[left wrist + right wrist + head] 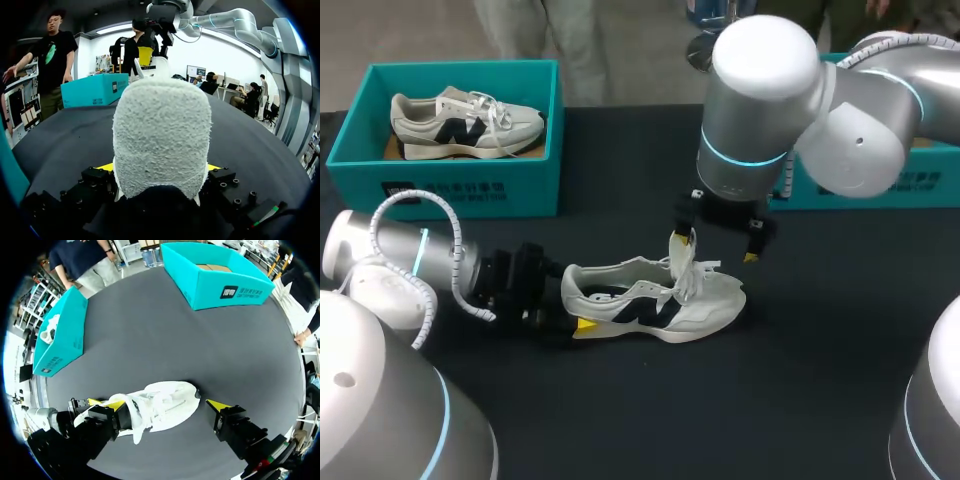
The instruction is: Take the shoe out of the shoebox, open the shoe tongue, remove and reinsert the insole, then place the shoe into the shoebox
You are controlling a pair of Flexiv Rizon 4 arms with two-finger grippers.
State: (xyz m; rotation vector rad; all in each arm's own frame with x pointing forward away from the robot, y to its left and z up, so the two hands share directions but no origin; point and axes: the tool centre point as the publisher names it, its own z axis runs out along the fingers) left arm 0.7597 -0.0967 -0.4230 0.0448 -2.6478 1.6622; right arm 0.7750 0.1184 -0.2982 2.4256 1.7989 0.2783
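Black print on the left shoebox front (too blurred to read).

Bright even overhead light, soft shadow beside the shoe

Head looks down; both wrists closely face shoe.

- White shoe with a dark navy side mark, out of the boxes, upright on its sole on the dark table, heel toward my left, toe toward my right.
- Fuzzy heel clamped from both sides between the fingers of the left gripper.
- Tongue and white laces loose, standing up above the shoe's opening.
- Teal shoebox at far left, open-topped, holding a second shoe of the same kind, toe toward my right.
- Second teal shoebox at far right, open-topped, brown cardboard showing inside.
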